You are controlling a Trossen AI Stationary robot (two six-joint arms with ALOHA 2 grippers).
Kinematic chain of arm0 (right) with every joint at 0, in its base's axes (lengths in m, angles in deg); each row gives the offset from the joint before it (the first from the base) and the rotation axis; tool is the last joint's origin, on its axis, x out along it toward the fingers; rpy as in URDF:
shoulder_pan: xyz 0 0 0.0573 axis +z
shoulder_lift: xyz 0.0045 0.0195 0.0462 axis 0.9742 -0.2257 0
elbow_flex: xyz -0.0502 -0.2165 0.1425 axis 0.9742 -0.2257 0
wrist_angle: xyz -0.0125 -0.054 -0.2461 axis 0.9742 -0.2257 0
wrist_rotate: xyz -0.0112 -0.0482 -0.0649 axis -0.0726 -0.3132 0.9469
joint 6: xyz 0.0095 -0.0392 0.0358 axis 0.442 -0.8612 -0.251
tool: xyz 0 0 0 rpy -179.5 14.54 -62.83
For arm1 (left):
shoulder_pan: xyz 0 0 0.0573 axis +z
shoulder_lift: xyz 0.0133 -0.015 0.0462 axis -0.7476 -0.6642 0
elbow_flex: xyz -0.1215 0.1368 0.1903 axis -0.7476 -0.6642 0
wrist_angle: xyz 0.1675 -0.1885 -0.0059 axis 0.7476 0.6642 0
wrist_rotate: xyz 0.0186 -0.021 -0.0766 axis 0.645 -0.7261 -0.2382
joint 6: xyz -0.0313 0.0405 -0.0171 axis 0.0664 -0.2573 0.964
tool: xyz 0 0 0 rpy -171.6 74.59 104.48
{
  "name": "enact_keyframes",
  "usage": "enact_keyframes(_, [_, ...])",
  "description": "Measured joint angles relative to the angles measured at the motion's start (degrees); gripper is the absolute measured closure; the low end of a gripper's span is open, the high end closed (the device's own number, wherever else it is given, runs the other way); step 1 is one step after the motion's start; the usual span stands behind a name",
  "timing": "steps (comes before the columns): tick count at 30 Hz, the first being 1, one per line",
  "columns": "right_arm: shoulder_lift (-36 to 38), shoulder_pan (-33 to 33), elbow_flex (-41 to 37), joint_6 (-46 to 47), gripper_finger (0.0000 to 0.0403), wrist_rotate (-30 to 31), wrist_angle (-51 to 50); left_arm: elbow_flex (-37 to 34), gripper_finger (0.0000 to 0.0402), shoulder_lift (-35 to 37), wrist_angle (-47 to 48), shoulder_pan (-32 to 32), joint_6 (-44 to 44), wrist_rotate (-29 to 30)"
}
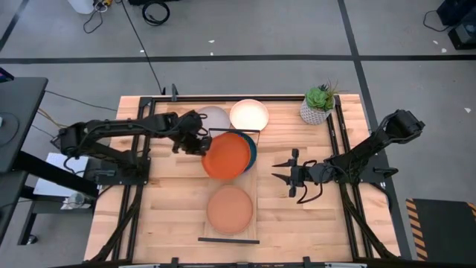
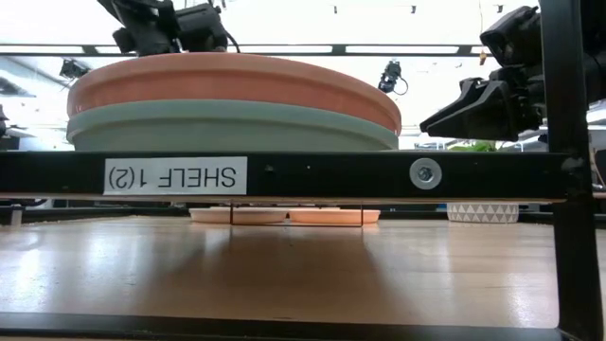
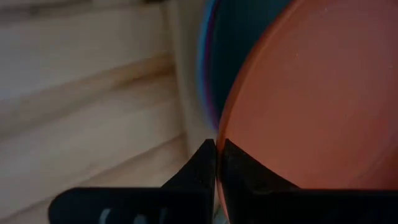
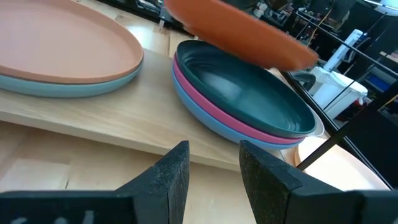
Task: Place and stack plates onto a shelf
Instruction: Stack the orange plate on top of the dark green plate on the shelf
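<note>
My left gripper (image 1: 202, 143) is shut on the orange plate (image 1: 227, 155), which hangs tilted over a stack on the shelf (image 1: 255, 186). That stack has the dark teal plate (image 4: 249, 87) on the magenta plate (image 4: 205, 106), with a blue plate (image 4: 205, 124) lowest. Toward the shelf's near end, the peach plate (image 1: 230, 210) lies on the light blue plate (image 4: 74, 87). The grey plate (image 1: 212, 117) and the cream plate (image 1: 249, 114) rest on the table past the shelf's far end. My right gripper (image 1: 290, 176) waits open to the right of the shelf. My left gripper (image 3: 216, 152) pinches the orange plate's rim (image 3: 220, 132) on its left side between the two fingers. The fingers come from the table's left, angled mostly downward. The plate is lifted clear and tilted above the dark teal plate.
A potted green plant (image 1: 318, 104) stands at the table's far right. Black wire frames (image 1: 229, 240) close the shelf's short ends. In the low view the shelf's front bar carries a label (image 2: 175, 175).
</note>
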State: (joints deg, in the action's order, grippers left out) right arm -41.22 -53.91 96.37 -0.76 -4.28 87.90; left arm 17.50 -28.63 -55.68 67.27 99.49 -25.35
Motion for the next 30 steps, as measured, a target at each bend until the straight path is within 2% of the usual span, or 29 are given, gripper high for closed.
enact_keyframes(5, [0.0, -0.21, 0.0, 0.03, 0.0257, -1.06, -0.31, 0.02, 0.0381, -1.74, -4.81, 0.48, -1.0, 0.48])
enact_keyframes(14, [0.0, -0.37, 0.02, 0.3, 0.0257, -1.58, -0.22, -0.01, 0.0377, -4.26, -6.8, 0.2, -5.21, 1.82])
enact_keyframes(25, [0.0, -0.48, 0.0, 1.11, 0.0257, -2.59, -0.29, 0.0, 0.0304, -4.13, -7.06, 0.54, -9.51, 1.79])
enact_keyframes(30, [0.0, -0.48, 0.02, 1.44, 0.0257, -2.64, -0.31, 0.0, 0.0295, -2.7, -5.86, 1.2, -15.03, 1.87])
